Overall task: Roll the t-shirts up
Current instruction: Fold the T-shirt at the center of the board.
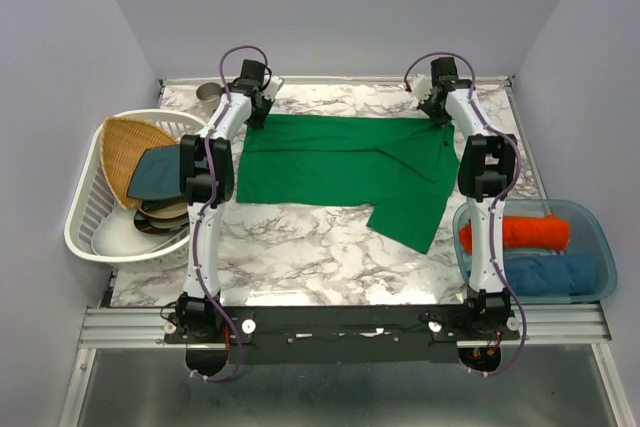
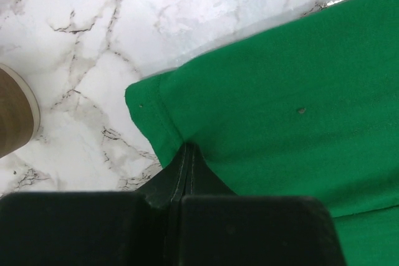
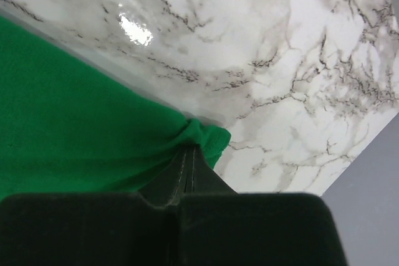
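Top external: one green t-shirt (image 1: 340,162), far corners tight in left gripper (image 1: 258,110) and right gripper (image 1: 437,113); two rolls (image 1: 522,233).

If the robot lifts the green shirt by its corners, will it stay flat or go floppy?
Probably floppy: the green shirt puckers where the right claw pinches it. Held only there and by the left claw, its middle would likely sag. It looks light, thin cloth lying flat.
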`<state>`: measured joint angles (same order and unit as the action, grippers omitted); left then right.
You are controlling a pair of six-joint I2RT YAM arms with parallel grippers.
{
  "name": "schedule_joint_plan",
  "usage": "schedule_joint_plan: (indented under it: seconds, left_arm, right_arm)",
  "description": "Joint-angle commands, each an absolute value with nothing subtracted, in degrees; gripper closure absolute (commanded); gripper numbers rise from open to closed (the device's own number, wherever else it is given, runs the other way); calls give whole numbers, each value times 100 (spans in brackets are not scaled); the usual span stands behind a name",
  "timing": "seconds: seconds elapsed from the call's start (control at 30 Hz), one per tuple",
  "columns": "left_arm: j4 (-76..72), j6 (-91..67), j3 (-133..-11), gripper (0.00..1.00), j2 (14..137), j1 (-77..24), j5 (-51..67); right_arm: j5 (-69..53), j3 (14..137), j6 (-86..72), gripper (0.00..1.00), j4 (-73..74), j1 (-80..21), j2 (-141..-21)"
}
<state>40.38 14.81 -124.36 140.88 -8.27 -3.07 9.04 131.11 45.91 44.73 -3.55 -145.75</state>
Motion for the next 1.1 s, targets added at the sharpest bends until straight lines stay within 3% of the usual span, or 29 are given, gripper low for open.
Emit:
schedule_joint_plan:
  seconds: [0.0,0.1,0.13,0.17,0.23,0.27,0.37,0.5,0.73,1.07]
  left_arm:
    - [4227,1389,-12857,99,13756,-817,-273]
    - [4298,1336,-12894,91,13475,-844,139]
    - [4324,1336,-12859,87,13395,-861,236]
    - [4376,1301,-12815,81,13325,-870,324]
    - [4421,1248,-12631,78,13149,-888,509]
    - [4482,1205,-12569,76,13105,-905,562]
    - [4570,1195,-12305,73,12929,-940,799]
    - [4640,1169,-12024,71,12701,-1002,1010]
    - [4693,1178,-11628,69,12411,-1028,1143]
    - [4693,1187,-11268,69,12234,-1028,1143]
  right_arm:
    - [660,13017,4465,100,4131,-351,-14143]
    - [274,12736,4193,95,4192,-395,-13510]
    - [55,12666,4062,81,4279,-422,-13178]
    - [-391,12569,3956,74,4385,-431,-13027]
    - [-1051,12262,3754,61,4621,-439,-12754]
    - [-1768,12174,3779,59,4936,-448,-12605]
    - [-2773,11997,4042,56,5674,-510,-12673]
    - [-3119,12155,4254,53,6090,-624,-13068]
    - [-2918,12867,4359,49,6249,-861,-13763]
    - [-2523,12779,4395,49,5933,-949,-13930]
